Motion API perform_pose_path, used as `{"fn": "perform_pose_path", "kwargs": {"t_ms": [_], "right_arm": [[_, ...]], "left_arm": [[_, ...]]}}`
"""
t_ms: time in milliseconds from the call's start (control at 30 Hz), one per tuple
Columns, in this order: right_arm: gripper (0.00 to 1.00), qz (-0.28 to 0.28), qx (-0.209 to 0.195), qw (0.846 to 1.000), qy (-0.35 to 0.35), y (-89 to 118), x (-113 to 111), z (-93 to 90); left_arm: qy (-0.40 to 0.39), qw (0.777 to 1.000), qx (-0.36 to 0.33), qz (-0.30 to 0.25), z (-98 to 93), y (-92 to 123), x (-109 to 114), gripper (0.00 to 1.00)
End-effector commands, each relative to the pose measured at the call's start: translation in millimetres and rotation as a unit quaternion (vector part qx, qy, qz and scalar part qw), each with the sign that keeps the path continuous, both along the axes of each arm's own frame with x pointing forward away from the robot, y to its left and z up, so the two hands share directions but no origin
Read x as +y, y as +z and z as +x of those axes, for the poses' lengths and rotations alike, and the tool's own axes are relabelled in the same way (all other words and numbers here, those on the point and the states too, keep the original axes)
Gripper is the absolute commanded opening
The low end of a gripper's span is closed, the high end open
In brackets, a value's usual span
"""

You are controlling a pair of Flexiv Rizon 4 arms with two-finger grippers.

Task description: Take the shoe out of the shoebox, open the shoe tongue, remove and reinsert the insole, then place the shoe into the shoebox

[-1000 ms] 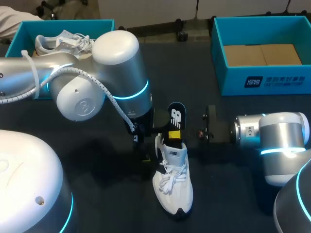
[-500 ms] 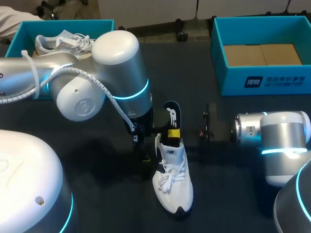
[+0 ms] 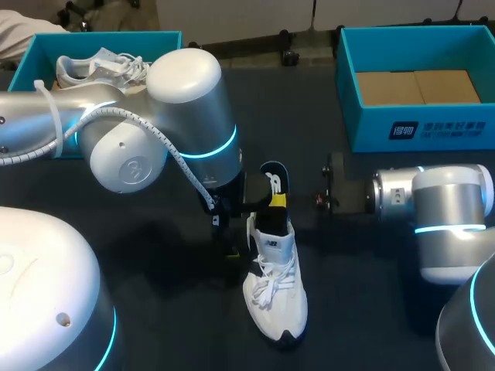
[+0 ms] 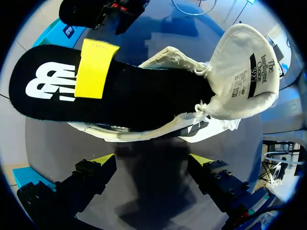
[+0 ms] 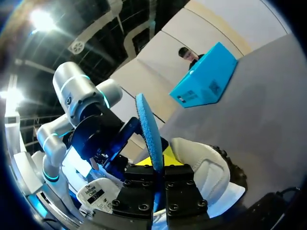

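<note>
"Since the flat black insole point(image 3: 274, 179) with the white logo sticks up out of the shoe's heel, who's holding it?"

"My right gripper point(image 5: 157, 168). Its two fingers are pinched tight on the insole, with a yellow tip flat on its top, so it can't flop."

"Where's the white lace-up sneaker point(image 3: 274, 292)?"

"On the dark table point(image 3: 356, 309), in the lower middle of the head view. Its toe points to the bottom edge. It's out of its box."

"And the left gripper point(image 4: 152, 160)?"

"Spread wide, holding nothing. It sits just beside the sneaker. I think that's to stop it sliding while the insole goes in."

"Why is the padded white tongue point(image 4: 244, 67) bent back?"

"To leave the shoe's mouth open."

"And the box?"

"The teal cardboard shoebox point(image 3: 418, 127) sits at the upper right, well apart."
</note>
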State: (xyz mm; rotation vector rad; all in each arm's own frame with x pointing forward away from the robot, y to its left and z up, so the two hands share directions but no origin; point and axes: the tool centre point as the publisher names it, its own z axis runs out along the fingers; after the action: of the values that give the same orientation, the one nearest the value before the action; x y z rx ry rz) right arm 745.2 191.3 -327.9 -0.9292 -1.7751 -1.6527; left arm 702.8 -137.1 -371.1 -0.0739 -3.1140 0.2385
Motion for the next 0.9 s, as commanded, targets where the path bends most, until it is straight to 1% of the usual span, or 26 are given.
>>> {"fn": "perform_pose_path", "kwargs": {"t_ms": [33, 133, 300, 433, 567, 667, 733, 767, 800, 833, 900], "right_arm": [[0.00, 0.003, 0.016, 1.000, 0.001, -10.0, 1.3, 1.7], [0.00, 0.004, 0.026, 1.000, -0.001, -16.5, 0.6, -1.9], [0.00, 0.007, 0.042, 0.999, -0.007, -26.9, -0.9, -13.9], [0.00, -0.003, 0.055, 0.998, -0.010, -28.7, 1.1, -21.7], [0.00, -0.008, 0.073, 0.997, -0.025, -33.7, -1.5, -28.5], [0.00, -0.005, 0.070, 0.997, -0.031, -33.3, -1.8, -29.9], [0.00, -0.005, 0.056, 0.998, -0.033, -27.6, 0.0, -28.4], [0.20, -0.006, 0.052, 0.998, -0.034, -24.9, 0.5, -27.3], [0.31, -0.007, 0.048, 0.998, -0.034, -22.0, 1.1, -25.9], [0.36, -0.009, 0.043, 0.998, -0.034, -18.9, 1.7, -24.5], [0.43, -0.011, 0.037, 0.999, -0.032, -14.7, 2.8, -22.1]], "left_arm": [[0.000, 1.000, -0.002, 0.000, -1.1, 0.0, 1.0, 1.00], [0.000, 1.000, -0.002, 0.000, -1.1, 0.0, 1.0, 1.00], [0.000, 1.000, -0.002, 0.000, -1.1, 0.0, 1.0, 1.00], [0.000, 1.000, -0.002, 0.000, -1.1, 0.0, 1.0, 1.00], [0.000, 1.000, -0.002, 0.000, -1.1, 0.0, 1.0, 1.00], [0.000, 1.000, -0.002, 0.000, -1.1, 0.0, 1.0, 1.00], [0.000, 1.000, -0.002, 0.000, -1.1, 0.0, 1.0, 1.00], [0.000, 1.000, -0.002, 0.000, -1.1, 0.0, 1.0, 1.00], [0.000, 1.000, -0.002, 0.000, -1.1, 0.0, 1.0, 1.00], [0.000, 1.000, -0.002, 0.000, -1.1, 0.0, 1.0, 1.00], [0.000, 1.000, -0.002, 0.000, -1.1, 0.0, 1.0, 1.00]]}}
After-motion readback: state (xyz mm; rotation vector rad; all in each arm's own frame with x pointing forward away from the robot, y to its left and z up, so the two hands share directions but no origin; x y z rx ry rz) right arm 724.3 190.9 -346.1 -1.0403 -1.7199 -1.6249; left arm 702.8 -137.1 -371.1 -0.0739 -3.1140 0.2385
